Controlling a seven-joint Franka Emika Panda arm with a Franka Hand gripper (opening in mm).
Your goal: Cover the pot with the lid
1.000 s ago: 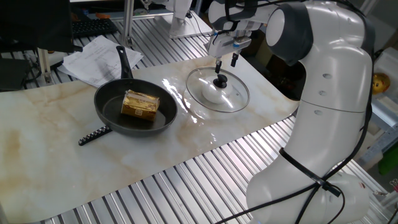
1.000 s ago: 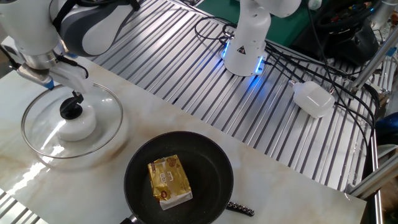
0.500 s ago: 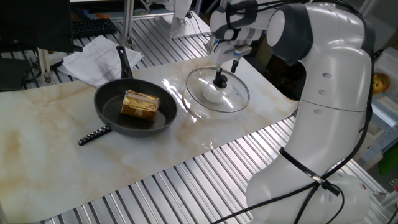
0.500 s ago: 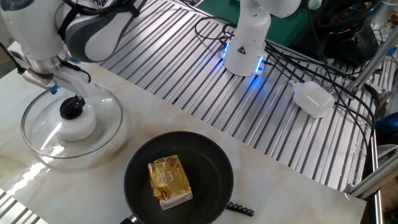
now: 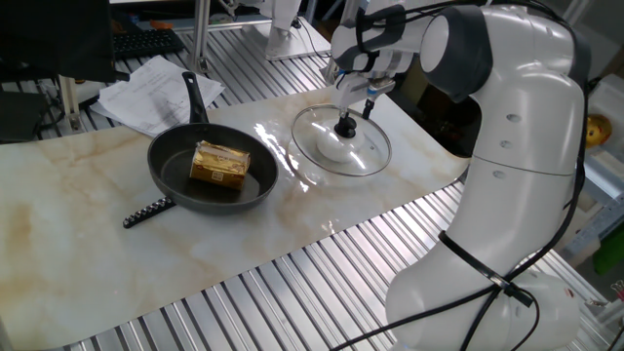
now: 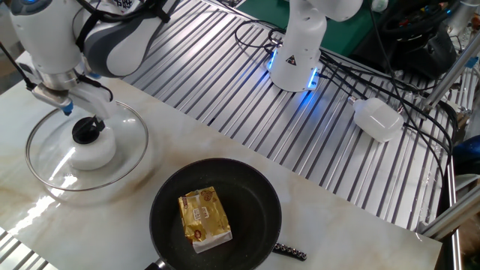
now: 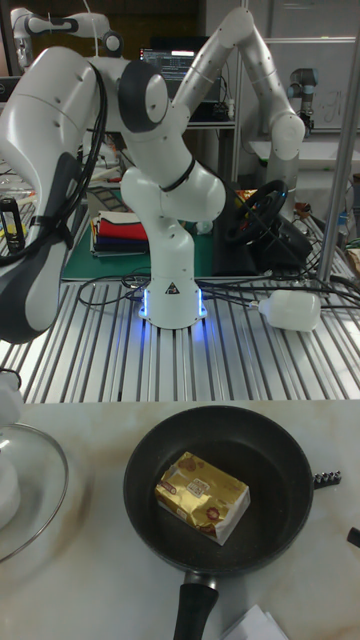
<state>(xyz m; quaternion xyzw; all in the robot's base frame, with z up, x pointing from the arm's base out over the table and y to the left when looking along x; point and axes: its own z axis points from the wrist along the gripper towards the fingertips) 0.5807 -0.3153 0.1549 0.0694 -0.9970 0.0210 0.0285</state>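
Observation:
The pot (image 5: 213,168) is a shallow black frying pan left of centre on the marble top, also seen in the other fixed view (image 6: 215,214) and the tall view (image 7: 220,490). A gold-wrapped block (image 5: 219,164) lies in it. To its right the glass lid (image 5: 341,139) rests on a white rounded object (image 6: 94,154), raised off the table, its black knob (image 5: 345,125) pointing up. My gripper (image 5: 356,107) hangs open just above the knob, fingers on either side of it and touching nothing. In the tall view only the lid's edge (image 7: 30,500) shows.
A black toothed tool (image 5: 148,212) lies by the pan's front rim. Papers (image 5: 146,97) sit behind the pan handle (image 5: 195,96). Ribbed metal decking surrounds the marble top. A second robot base (image 6: 296,52) and a white device (image 6: 379,120) with cables stand on it.
The gripper has shifted slightly sideways and come down closer to the lid's knob. The lid, the pan and the block have stayed put.

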